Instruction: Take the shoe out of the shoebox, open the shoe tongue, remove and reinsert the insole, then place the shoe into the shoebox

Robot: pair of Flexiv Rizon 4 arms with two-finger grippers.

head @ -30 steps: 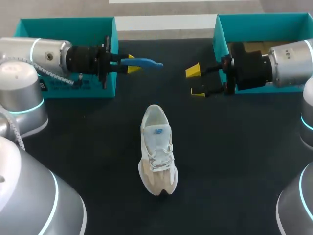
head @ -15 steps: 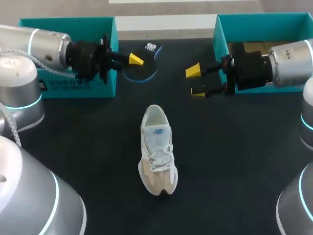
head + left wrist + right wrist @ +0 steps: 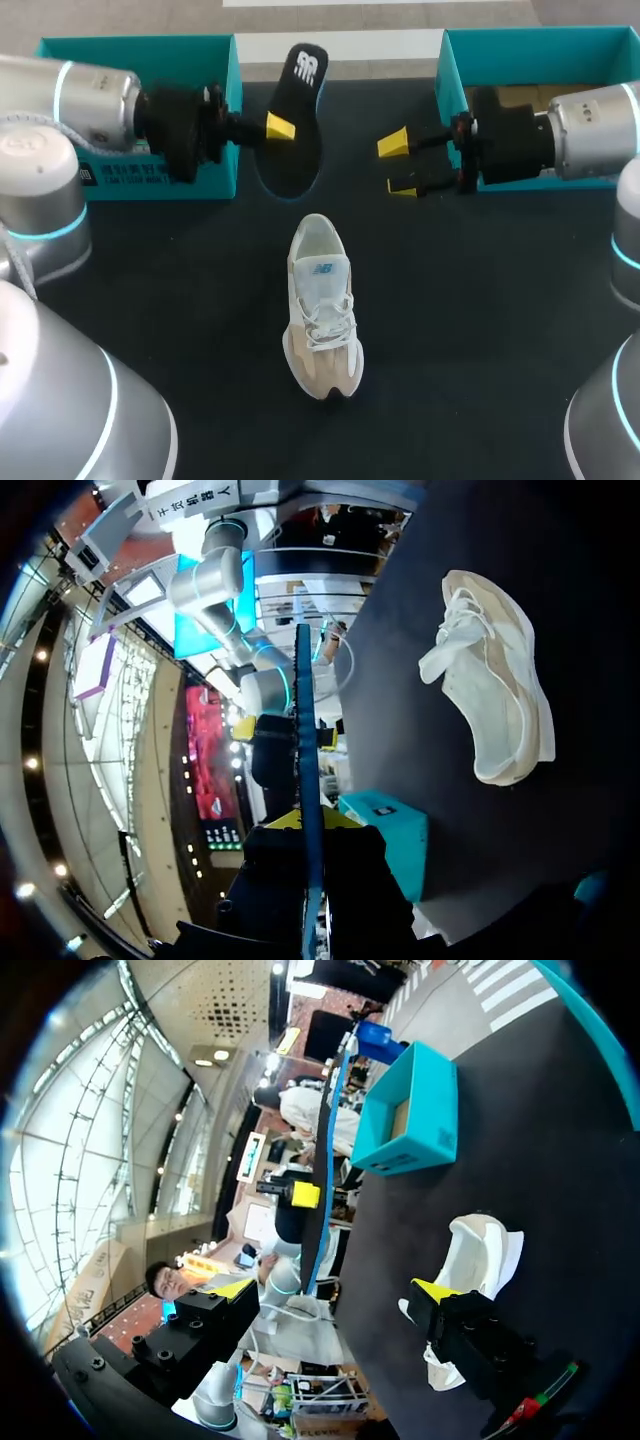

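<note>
The white and beige shoe [image 3: 322,305] lies on the black table, toe toward me, its opening empty. My left gripper [image 3: 280,127] is shut on the long edge of the black, blue-rimmed insole [image 3: 290,165] and holds it in the air beyond the shoe, flat face toward the camera. In the left wrist view the insole [image 3: 305,770] runs edge-on out of the gripper [image 3: 310,825], with the shoe [image 3: 495,700] off to one side. My right gripper [image 3: 400,166] stands open and empty just right of the insole. From the right wrist the gripper [image 3: 335,1290] faces the insole [image 3: 325,1150] and the shoe [image 3: 480,1255].
A teal shoebox part [image 3: 140,60] stands at the back left behind my left arm, and another teal box [image 3: 540,50] at the back right behind my right arm. The black table [image 3: 480,330] stretches around the shoe.
My left gripper has turned the insole from edge-on to face-on and swung it a little farther back. The right arm and the shoe have kept still.
</note>
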